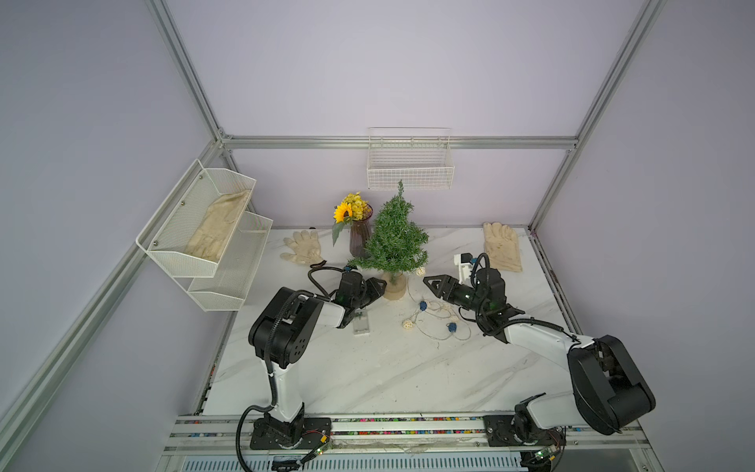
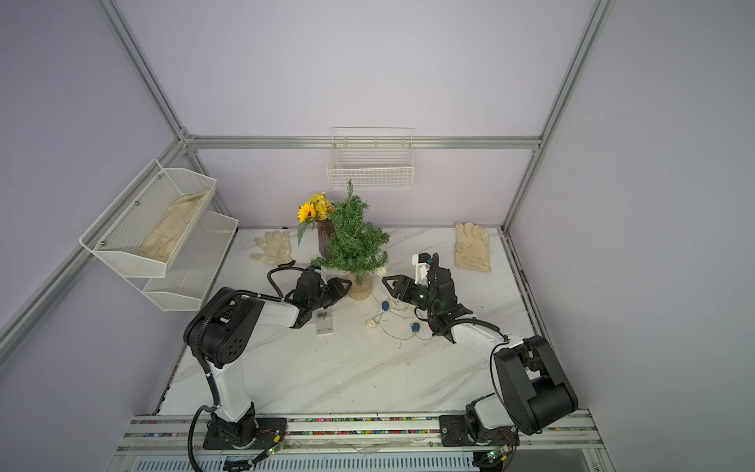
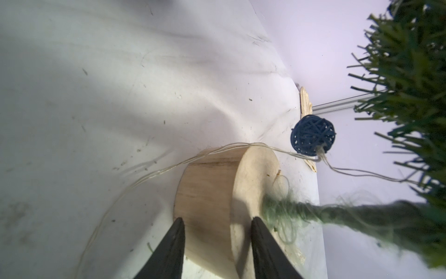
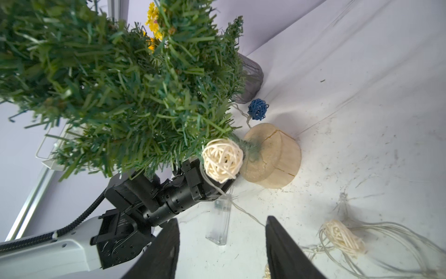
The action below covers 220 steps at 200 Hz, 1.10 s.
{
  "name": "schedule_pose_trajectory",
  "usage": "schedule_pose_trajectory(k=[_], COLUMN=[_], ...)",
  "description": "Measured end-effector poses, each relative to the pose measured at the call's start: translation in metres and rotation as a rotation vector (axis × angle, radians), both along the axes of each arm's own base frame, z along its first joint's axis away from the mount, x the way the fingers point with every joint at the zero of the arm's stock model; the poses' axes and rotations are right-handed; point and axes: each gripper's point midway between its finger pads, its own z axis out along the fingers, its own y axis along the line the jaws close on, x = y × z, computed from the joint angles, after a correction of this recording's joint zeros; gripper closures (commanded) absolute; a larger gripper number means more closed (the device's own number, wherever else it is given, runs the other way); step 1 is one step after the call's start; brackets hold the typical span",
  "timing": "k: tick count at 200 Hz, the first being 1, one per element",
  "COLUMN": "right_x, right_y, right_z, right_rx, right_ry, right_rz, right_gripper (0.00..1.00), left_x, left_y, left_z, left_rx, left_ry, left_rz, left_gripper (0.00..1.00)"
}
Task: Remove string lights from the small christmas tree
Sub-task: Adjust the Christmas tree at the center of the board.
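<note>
The small christmas tree (image 1: 394,241) (image 2: 353,241) stands upright on its tan base (image 1: 394,288) mid-table. String lights (image 1: 433,323) lie mostly on the table to its right, with blue balls and a cream ball (image 1: 407,324). One cream ball (image 4: 222,160) hangs under the lowest branches, and a blue ball (image 3: 312,134) hangs behind the base with wire across it. The clear battery box (image 1: 361,324) lies by my left arm. My left gripper (image 3: 217,218) is open, its tips straddling the base's (image 3: 212,190) near side. My right gripper (image 1: 427,282) (image 4: 223,218) is open and empty, pointing at the tree.
A dark vase of yellow flowers (image 1: 359,237) stands just behind the tree on its left. Cream gloves lie at the back left (image 1: 302,247) and back right (image 1: 502,245). A mesh rack (image 1: 204,229) holding a glove hangs on the left wall, a wire basket (image 1: 409,163) on the back wall.
</note>
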Motion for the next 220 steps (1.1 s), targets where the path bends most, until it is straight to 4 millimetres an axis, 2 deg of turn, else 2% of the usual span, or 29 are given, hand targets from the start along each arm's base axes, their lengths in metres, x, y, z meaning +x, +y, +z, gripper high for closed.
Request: schedule_pose_trajectory(k=[21, 34, 53, 72, 95, 116, 135, 160, 188, 220], right_x=[-0.007, -0.011, -0.013, -0.012, -0.009, -0.007, -0.004, -0.004, -0.004, 0.01], right_y=[0.02, 0.037, 0.057, 0.069, 0.079, 0.081, 0.08, 0.072, 0.062, 0.056], right_z=[0.005, 0.0, -0.022, -0.046, -0.061, -0.062, -0.051, -0.025, 0.012, 0.057], right_rx=[0.014, 0.015, -0.006, -0.037, -0.05, -0.047, -0.039, -0.053, -0.071, -0.103], right_ry=[-0.044, -0.062, -0.05, -0.022, -0.02, -0.027, -0.052, -0.102, -0.164, -0.239], right_rz=[0.059, 0.107, 0.157, 0.177, 0.183, 0.174, 0.151, 0.113, 0.068, 0.004], right_gripper=[0.39, 0.39, 0.41, 0.46, 0.63, 0.84, 1.0, 1.0, 1.0, 1.0], left_x=[0.0, 0.0, 0.001, 0.001, 0.002, 0.001, 0.001, 0.001, 0.002, 0.002], left_y=[0.0, -0.001, 0.0, -0.001, 0.0, -0.001, -0.001, -0.001, -0.001, -0.001], left_z=[0.0, 0.0, 0.0, 0.0, 0.0, 0.0, 0.0, 0.0, 0.001, 0.0], left_rx=[0.003, 0.007, 0.012, 0.016, 0.019, 0.015, 0.018, 0.02, 0.021, 0.021], left_ry=[0.004, 0.003, 0.001, -0.002, -0.004, -0.001, 0.0, 0.001, 0.003, 0.005], left_rz=[0.002, 0.005, 0.012, 0.02, 0.028, 0.029, 0.032, 0.032, 0.032, 0.032], left_gripper=[0.57, 0.57, 0.57, 0.57, 0.57, 0.57, 0.57, 0.58, 0.58, 0.58])
